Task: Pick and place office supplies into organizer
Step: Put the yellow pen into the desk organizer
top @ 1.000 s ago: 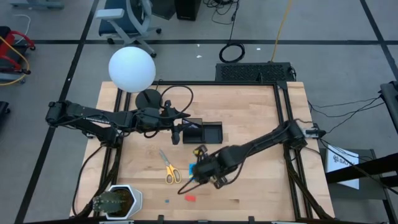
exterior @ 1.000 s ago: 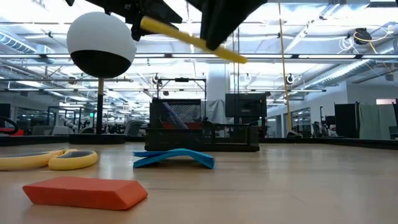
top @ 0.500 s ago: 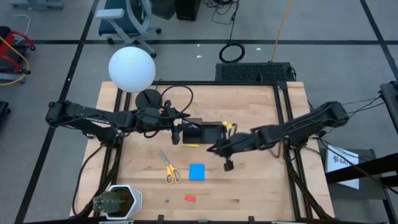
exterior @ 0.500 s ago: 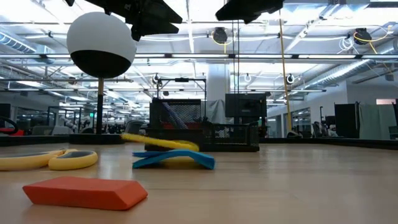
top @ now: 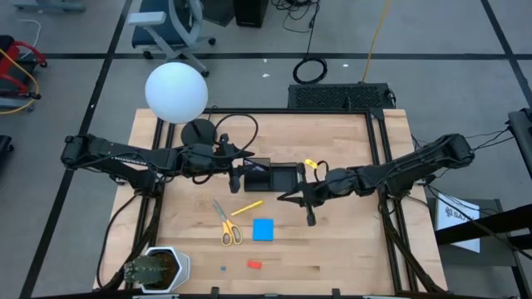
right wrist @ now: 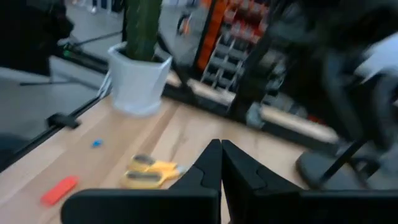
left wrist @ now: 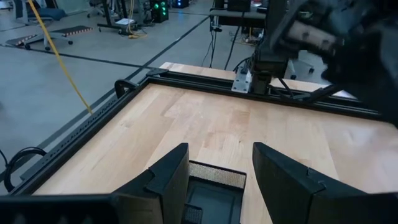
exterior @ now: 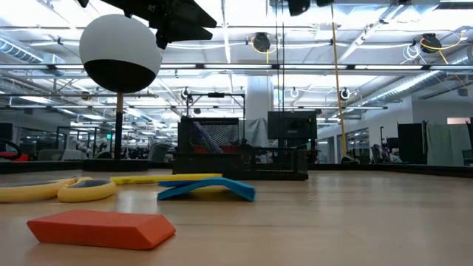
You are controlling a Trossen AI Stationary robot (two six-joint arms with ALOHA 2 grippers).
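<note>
Our right gripper (top: 293, 198) hangs beside the organizer (top: 273, 177), jaws pressed together and empty; our left gripper (top: 238, 178) waits over it, jaws spread. The pencil (top: 247, 207) lies loose on the tabletop (top: 349, 241) by the scissors (top: 225, 223), so reaching there risks nudging both.
</note>
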